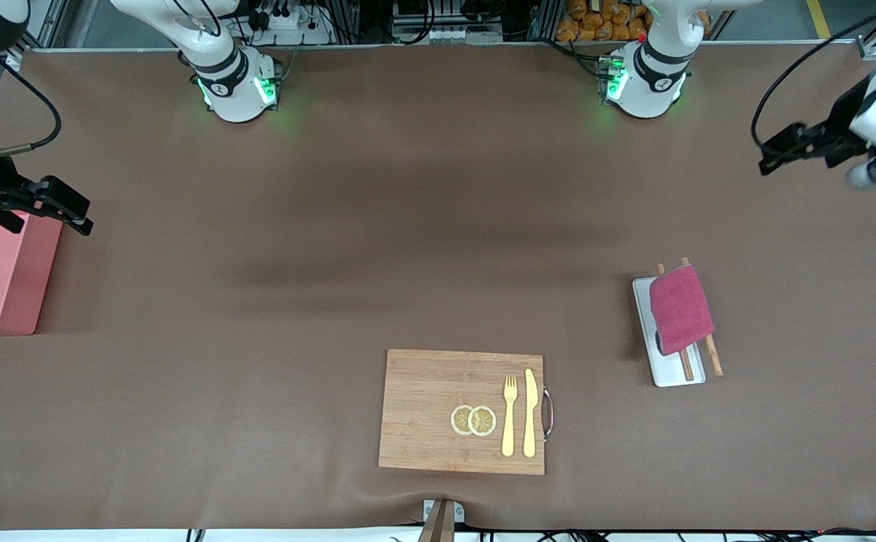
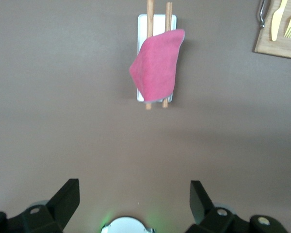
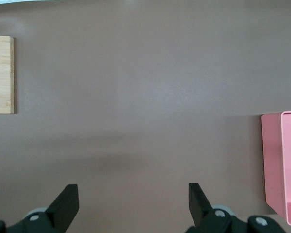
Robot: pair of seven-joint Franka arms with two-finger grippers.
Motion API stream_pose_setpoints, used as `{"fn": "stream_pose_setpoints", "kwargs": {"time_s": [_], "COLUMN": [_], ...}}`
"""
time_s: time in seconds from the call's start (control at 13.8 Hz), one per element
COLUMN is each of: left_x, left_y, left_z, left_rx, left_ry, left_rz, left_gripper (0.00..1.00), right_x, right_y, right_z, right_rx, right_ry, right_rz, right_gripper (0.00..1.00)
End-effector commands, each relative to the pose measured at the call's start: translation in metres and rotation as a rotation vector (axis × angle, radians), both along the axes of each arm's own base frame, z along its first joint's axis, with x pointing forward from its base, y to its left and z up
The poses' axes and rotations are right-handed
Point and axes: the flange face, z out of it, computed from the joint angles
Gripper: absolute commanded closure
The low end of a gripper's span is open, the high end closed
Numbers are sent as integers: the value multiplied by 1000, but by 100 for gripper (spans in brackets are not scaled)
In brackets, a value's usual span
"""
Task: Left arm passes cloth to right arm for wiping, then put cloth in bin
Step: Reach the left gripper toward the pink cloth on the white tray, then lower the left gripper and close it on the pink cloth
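**Cloth lies on tray as left arm moves and right arm waits, both with fingers spread**

The crimson-pink cloth [image 1: 681, 309] lies draped over two wooden sticks [image 1: 711, 354] on a white tray [image 1: 677, 373], toward the left arm's end of the brown worktop [image 1: 378, 248]. The left gripper [image 2: 134, 204] hangs over bare worktop at that end, fingers wide apart and holding nothing. The right gripper [image 3: 133, 206], also spread and empty, hangs beside the salmon-pink bin [image 1: 1, 275] at the right arm's end. Nearer the front camera, a wooden board [image 1: 423, 414] carries two lemon slices [image 1: 473, 420], a fork [image 1: 509, 414] and a knife [image 1: 530, 412].
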Motion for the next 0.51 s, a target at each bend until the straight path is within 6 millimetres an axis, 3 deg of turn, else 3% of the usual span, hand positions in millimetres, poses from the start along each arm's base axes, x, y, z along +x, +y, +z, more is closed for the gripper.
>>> {"fn": "stream_pose_setpoints", "kwargs": {"time_s": [0.0, 0.29, 0.44], "left_x": [41, 77, 95], "left_y": [2, 3, 4], "left_z": [-46, -99, -135], "left_rx": [14, 4, -1], "left_ry": [-2, -11, -15], "left_rz": [1, 17, 20], "left_gripper": [0, 0, 0], "right_x": [1, 1, 1], "right_y": [-3, -5, -6], "right_z": [1, -2, -3], "right_rx": [4, 4, 4], "right_ry": [-2, 2, 7], "right_rz": [-17, -20, -24], "right_gripper": [0, 0, 0]}}
